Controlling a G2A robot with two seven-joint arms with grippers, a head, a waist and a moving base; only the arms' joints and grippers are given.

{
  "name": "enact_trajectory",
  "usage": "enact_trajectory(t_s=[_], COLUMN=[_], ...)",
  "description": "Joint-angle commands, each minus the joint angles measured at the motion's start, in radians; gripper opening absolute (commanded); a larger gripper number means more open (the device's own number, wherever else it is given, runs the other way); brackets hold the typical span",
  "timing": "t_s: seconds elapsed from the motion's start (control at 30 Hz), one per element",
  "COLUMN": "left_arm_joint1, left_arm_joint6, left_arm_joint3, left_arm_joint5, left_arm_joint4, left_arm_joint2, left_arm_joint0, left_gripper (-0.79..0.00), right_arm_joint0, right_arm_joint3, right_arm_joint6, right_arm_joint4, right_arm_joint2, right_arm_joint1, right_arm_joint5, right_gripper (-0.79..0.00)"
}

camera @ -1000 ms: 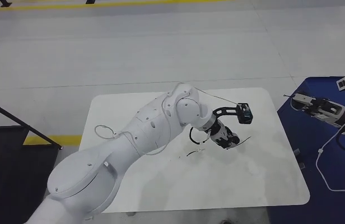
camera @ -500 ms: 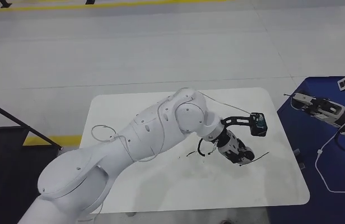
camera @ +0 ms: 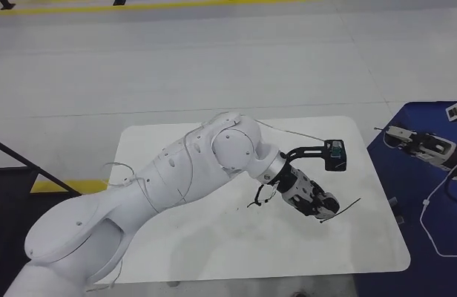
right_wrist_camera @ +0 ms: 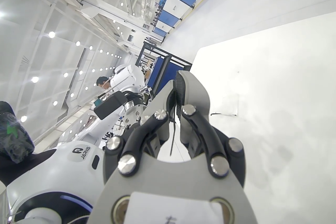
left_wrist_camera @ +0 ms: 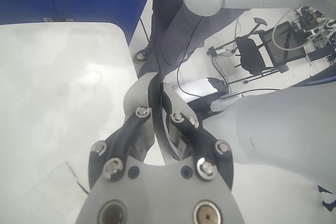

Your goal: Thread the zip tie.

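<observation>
Over the right half of the white table [camera: 214,245], my left gripper [camera: 332,209] is shut on a thin black zip tie [camera: 349,206] whose free end sticks out toward the table's right edge. In the left wrist view the fingers of the left gripper [left_wrist_camera: 159,78] pinch the zip tie [left_wrist_camera: 159,104] edge-on, near the table's corner. My right gripper [right_wrist_camera: 177,78] is shut on a thin black zip tie strip [right_wrist_camera: 172,130] that hangs down between its fingers, beside the table. The two grippers hold separate ties.
A loose black zip tie [camera: 252,204] lies on the table near the middle, visible flat on the tabletop as the loose tie [right_wrist_camera: 223,114]. A blue surface [camera: 429,223] with a white cable borders the table's right side.
The left arm has swung its gripper, with the zip tie in it, rightward and toward the near edge of the table. The loose tie on the table has stayed put.
</observation>
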Motion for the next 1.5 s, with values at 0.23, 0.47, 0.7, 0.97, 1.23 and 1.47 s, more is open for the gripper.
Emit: enact_trajectory(t_s=[0.23,0.47,0.7,0.97,1.23,1.47], left_arm_joint1=[0.009,0.019,0.019,0.019,0.01,-0.029], left_arm_joint6=[-0.104,-0.137,-0.137,-0.137,-0.265,-0.302], left_arm_joint3=[-0.211,-0.266,-0.266,-0.266,-0.259,-0.151], left_arm_joint5=[0.719,0.773,0.773,0.773,0.808,0.895], left_arm_joint4=[0.207,0.22,0.22,0.22,-0.155,-0.365], left_arm_joint2=[-0.031,-0.052,-0.052,-0.052,-0.157,-0.19], left_arm_joint0=[-0.094,-0.094,-0.094,-0.094,-0.043,-0.059], left_gripper=[-0.785,-0.785,-0.785,-0.785,-0.785,-0.785], right_arm_joint0=[-0.054,-0.063,-0.063,-0.063,-0.148,-0.216], right_arm_joint3=[0.016,0.002,0.002,0.002,-0.121,-0.219], right_arm_joint6=[0.226,0.226,0.226,0.226,0.131,0.198], right_arm_joint4=[0.037,0.08,0.08,0.08,0.03,0.093], right_arm_joint2=[0.009,0.004,0.004,0.004,0.044,0.076], right_arm_joint1=[0.029,0.038,0.038,0.038,0.035,0.042], right_arm_joint5=[0.038,0.039,0.039,0.039,-0.131,-0.106], right_gripper=[-0.785,-0.785,-0.785,-0.785,-0.785,-0.785])
